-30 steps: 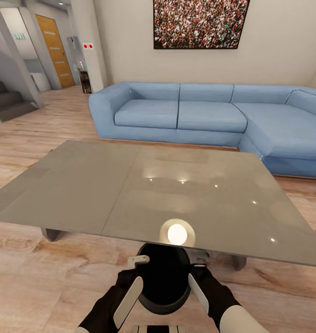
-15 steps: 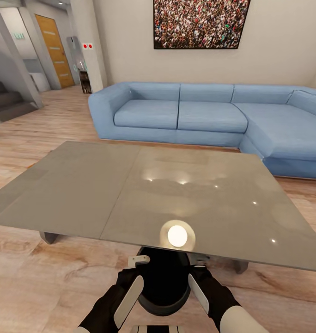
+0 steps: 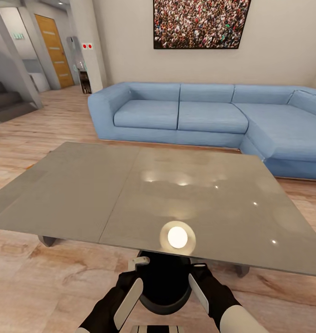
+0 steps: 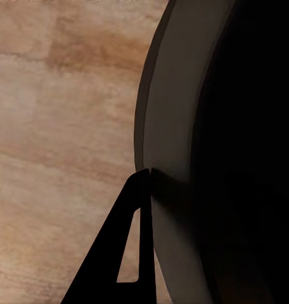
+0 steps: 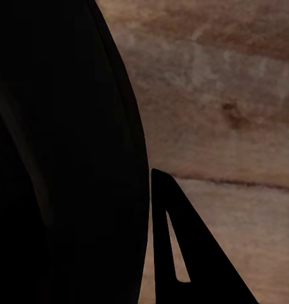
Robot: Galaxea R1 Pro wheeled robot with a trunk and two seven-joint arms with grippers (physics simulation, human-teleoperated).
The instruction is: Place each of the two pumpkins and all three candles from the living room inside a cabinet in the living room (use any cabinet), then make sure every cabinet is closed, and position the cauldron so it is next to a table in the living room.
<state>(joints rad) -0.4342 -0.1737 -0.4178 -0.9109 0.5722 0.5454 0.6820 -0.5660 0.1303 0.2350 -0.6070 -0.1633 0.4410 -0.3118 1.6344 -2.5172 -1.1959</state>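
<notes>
The cauldron [image 3: 163,282], a black round pot, sits at six o'clock in the head view, low between both arms and partly tucked under the near edge of the grey table [image 3: 107,194]. The left gripper [image 3: 138,262] presses against its left flank and the right gripper [image 3: 197,267] against its right; in the left wrist view one dark finger [image 4: 128,253] lies against the pot's grey rim [image 4: 176,158], and in the right wrist view a finger [image 5: 182,253] lies just beside its black wall [image 5: 62,158]. Each pair of fingers appears to pinch the pot's wall, but the inner finger is hidden, so I cannot tell whether either is closed.

The step in hand looks like the last one: positioning the cauldron next to the living-room table. It is already beside it, so the next move probably calls for lowering it to the wooden floor [image 3: 47,282], clear of the table's edge and leg [image 3: 48,239], then releasing both sides evenly so it does not tip.

Beyond, at twelve o'clock, stand a blue sofa [image 3: 176,113] and a crowd picture [image 3: 200,23]. At eleven o'clock a small green sign [image 3: 18,35] is too blurred to read; no other writing shows.
</notes>
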